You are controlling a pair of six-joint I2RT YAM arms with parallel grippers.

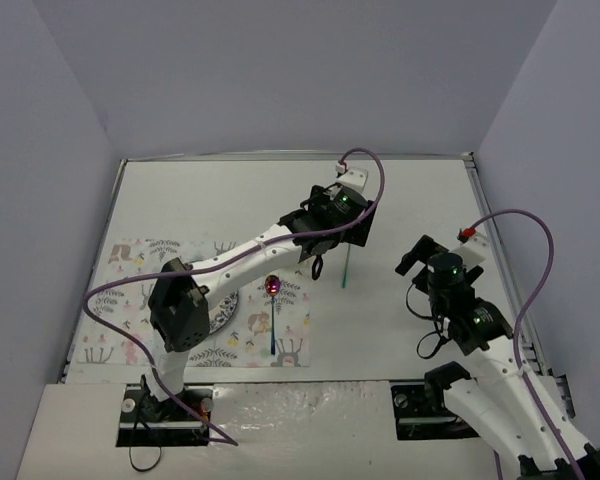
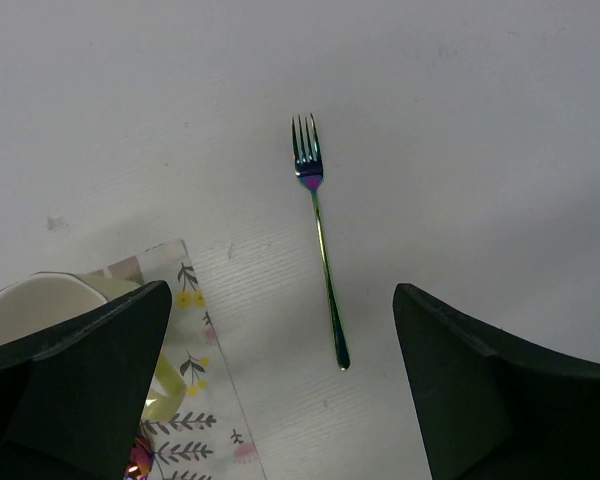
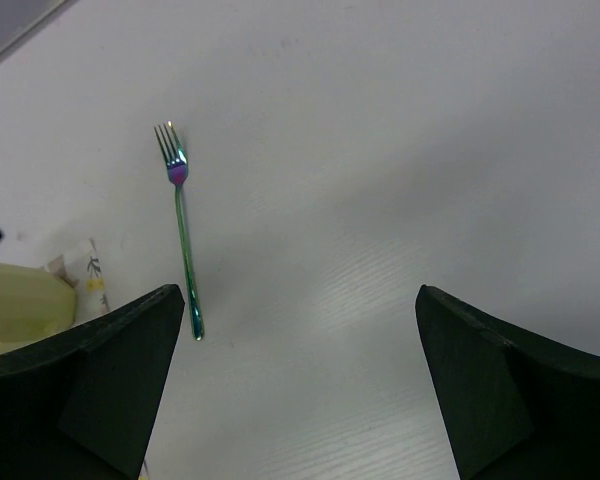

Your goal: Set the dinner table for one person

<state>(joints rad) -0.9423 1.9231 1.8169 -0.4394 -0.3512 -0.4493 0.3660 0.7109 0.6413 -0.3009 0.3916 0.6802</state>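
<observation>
Left hand (image 2: 282, 325) hangs wide open and empty over an iridescent fork (image 2: 320, 235) lying near the middle of the white tabletop (image 1: 420, 190), just beside the floral placemat (image 1: 130, 300). Right hand (image 3: 300, 310), also spread wide and empty, hovers nearer the tabletop's right edge.

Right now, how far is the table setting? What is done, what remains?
Done: the floral placemat is laid, with the spoon and a round dish, mostly hidden under the left arm, on it. In hand: nothing; the left gripper hangs open above the fork, and the right gripper is open too. Left: the fork lies on the bare dinner table, off the placemat, not yet placed.
</observation>
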